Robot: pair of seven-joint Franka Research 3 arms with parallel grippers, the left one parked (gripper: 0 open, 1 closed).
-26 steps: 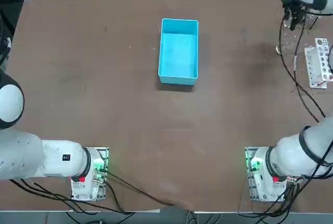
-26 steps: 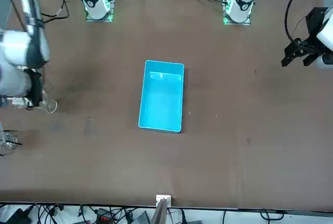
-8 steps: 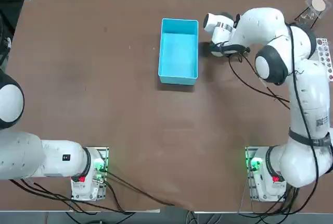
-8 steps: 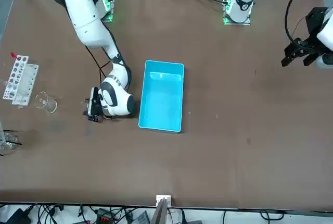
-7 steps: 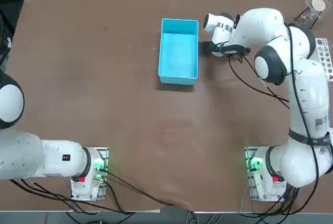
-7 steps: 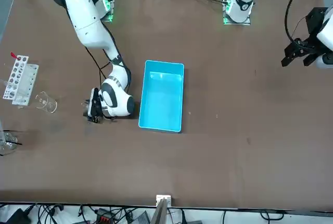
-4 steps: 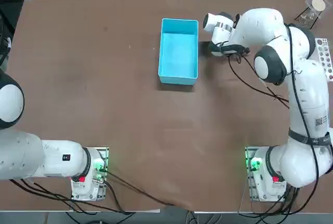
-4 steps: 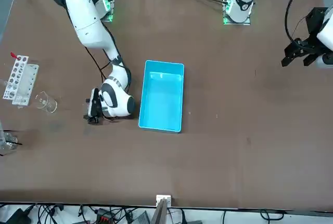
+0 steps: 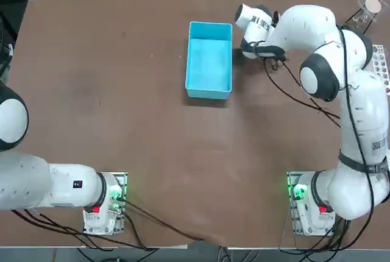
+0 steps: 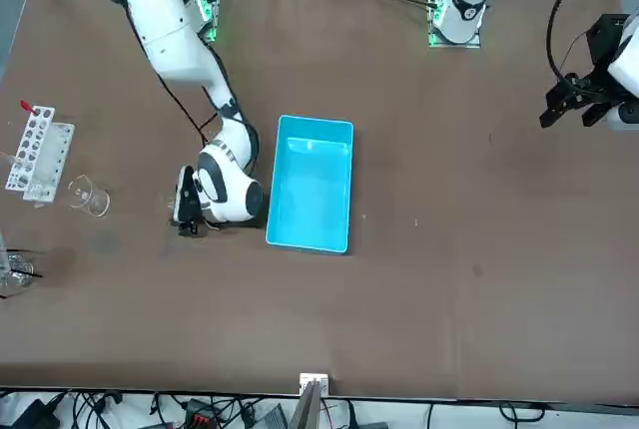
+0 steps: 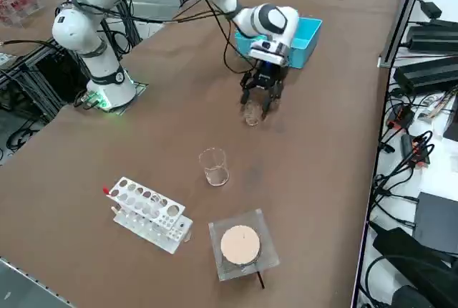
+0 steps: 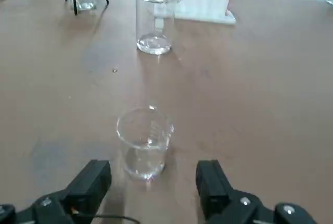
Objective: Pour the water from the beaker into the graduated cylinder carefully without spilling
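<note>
Beaker (image 12: 144,141) just ahead of wide-spread right tool (image 12: 151,182), bare tabletop (image 12: 270,94) around.

The table (image 9: 122,91) was lit brightly and evenly from above. Only a soft shadow was cast under the right gripper (image 11: 259,100), beside the blue box (image 9: 209,60). Small shines were seen on the beaker (image 12: 144,140).

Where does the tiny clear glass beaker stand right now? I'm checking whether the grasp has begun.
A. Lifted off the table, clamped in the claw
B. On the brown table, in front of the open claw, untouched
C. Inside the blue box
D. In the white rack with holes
B: the right wrist view shows the tiny clear glass beaker standing on the brown table ahead of the open right claw, with neither finger touching it.
</note>
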